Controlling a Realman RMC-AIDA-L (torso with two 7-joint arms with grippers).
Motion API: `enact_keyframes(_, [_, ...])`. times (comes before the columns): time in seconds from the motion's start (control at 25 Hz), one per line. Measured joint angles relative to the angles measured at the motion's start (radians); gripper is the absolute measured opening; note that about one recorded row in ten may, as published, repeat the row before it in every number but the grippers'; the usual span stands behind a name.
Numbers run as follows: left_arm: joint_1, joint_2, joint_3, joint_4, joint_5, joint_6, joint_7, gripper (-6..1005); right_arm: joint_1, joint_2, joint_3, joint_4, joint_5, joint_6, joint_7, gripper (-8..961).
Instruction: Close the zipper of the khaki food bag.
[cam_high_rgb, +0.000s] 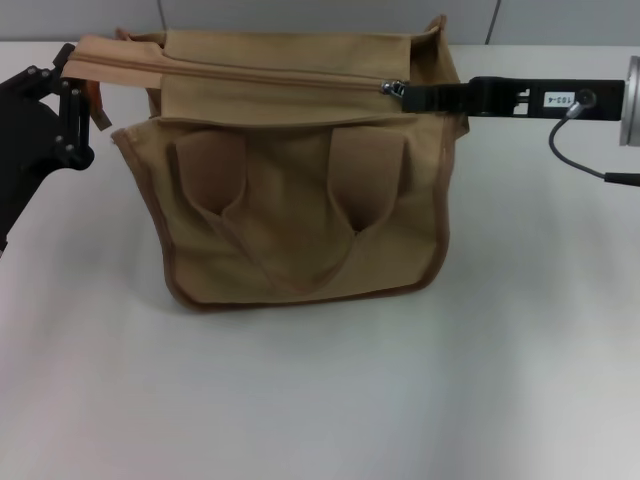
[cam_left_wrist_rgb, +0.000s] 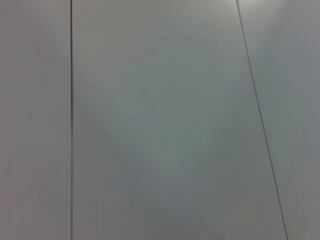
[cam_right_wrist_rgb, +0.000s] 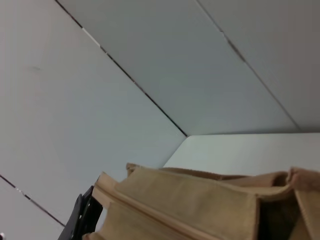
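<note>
On the white table (cam_high_rgb: 320, 400) the khaki food bag (cam_high_rgb: 300, 220) stands upright, handles facing the robot. Across its top the zipper (cam_high_rgb: 270, 76) runs from the left gripper (cam_high_rgb: 68, 95), clamped on the tape's end, to the right gripper (cam_high_rgb: 412, 95), whose tips are closed on the silver pull tab (cam_high_rgb: 393, 88) at the bag's right end.

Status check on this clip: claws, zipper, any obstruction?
Right claw at the zipper slider, bag's right end. Left claw holding the zipper's left end. Khaki food bag upright. Nothing in the way.
</note>
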Motion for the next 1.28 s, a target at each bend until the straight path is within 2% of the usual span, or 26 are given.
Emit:
enact_keyframes(0.4, [0.002, -0.001, 0.001, -0.003, 0.000, -0.010, 0.000, 25, -0.001, -0.001, 0.015, 0.004, -0.002, -0.021, -0.032, 15])
enact_keyframes(0.64, [0.003, -0.001, -0.001, -0.012, -0.001, -0.013, 0.000, 26, -0.017, 0.006, 0.127, 0.049, 0.052, -0.110, -0.200, 16])
enact_keyframes(0.76, [0.004, -0.001, -0.001, -0.012, -0.001, -0.016, 0.000, 26, -0.039, 0.006, 0.138, 0.056, 0.110, -0.143, -0.267, 17])
enact_keyframes(0.84, [0.005, -0.002, -0.001, -0.012, -0.001, -0.022, 0.000, 26, -0.054, 0.006, 0.140, 0.057, 0.130, -0.162, -0.304, 217])
enact_keyframes(1.04, [0.002, -0.003, 0.003, -0.012, 0.000, -0.033, 0.000, 26, -0.086, 0.014, 0.171, 0.063, 0.172, -0.179, -0.406, 451])
enact_keyframes(1.12, [0.001, -0.003, 0.004, -0.012, 0.000, -0.036, 0.000, 26, -0.110, 0.020, 0.182, 0.080, 0.224, -0.185, -0.496, 532])
enact_keyframes(1.16, [0.000, -0.003, 0.004, -0.012, 0.001, -0.037, 0.000, 26, -0.131, 0.024, 0.182, 0.103, 0.276, -0.213, -0.611, 573])
enact_keyframes(1.28, [0.000, -0.003, 0.005, -0.012, 0.002, -0.038, 0.001, 26, -0.146, 0.024, 0.181, 0.132, 0.308, -0.272, -0.729, 673])
